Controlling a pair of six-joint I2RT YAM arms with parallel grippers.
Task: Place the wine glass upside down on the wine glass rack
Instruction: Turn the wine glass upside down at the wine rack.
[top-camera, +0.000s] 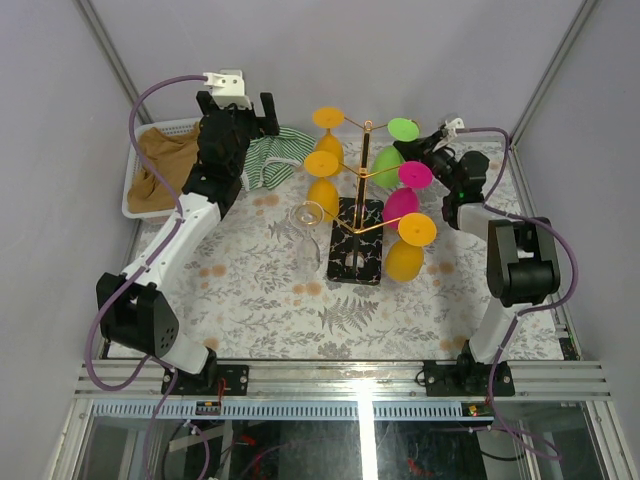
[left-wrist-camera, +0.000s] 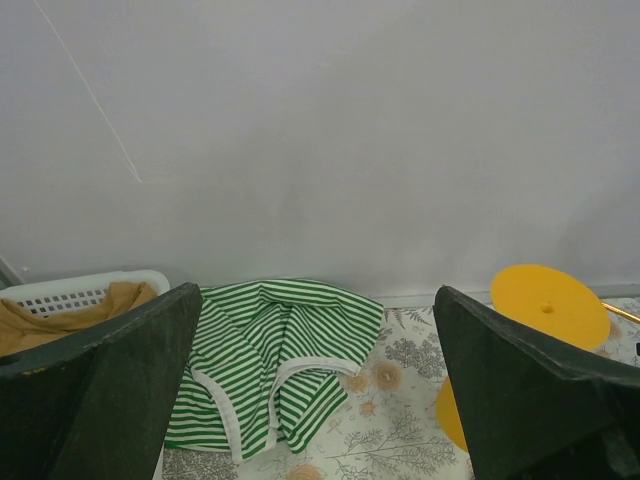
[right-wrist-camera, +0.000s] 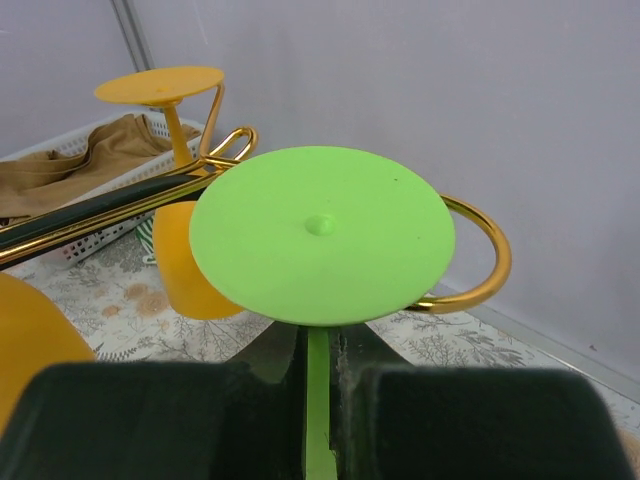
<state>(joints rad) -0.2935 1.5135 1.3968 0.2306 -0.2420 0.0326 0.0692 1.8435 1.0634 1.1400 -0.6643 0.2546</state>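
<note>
Wine glass (top-camera: 403, 128), the green one, sits foot-up at the far right arm of the wine glass rack (top-camera: 358, 250), its stem pinched by the right gripper (top-camera: 425, 148); the left gripper (top-camera: 250, 112) gapes wide and empty, well apart; the left wrist view shows those spread fingers above a striped cloth (left-wrist-camera: 275, 360); the right wrist view has the jaws closed on the thin stem just under the flat foot, beside a gold hook (right-wrist-camera: 485, 270); it looks like light, rigid, smooth plastic, so the stem suits gripping, though it may slip.
</note>
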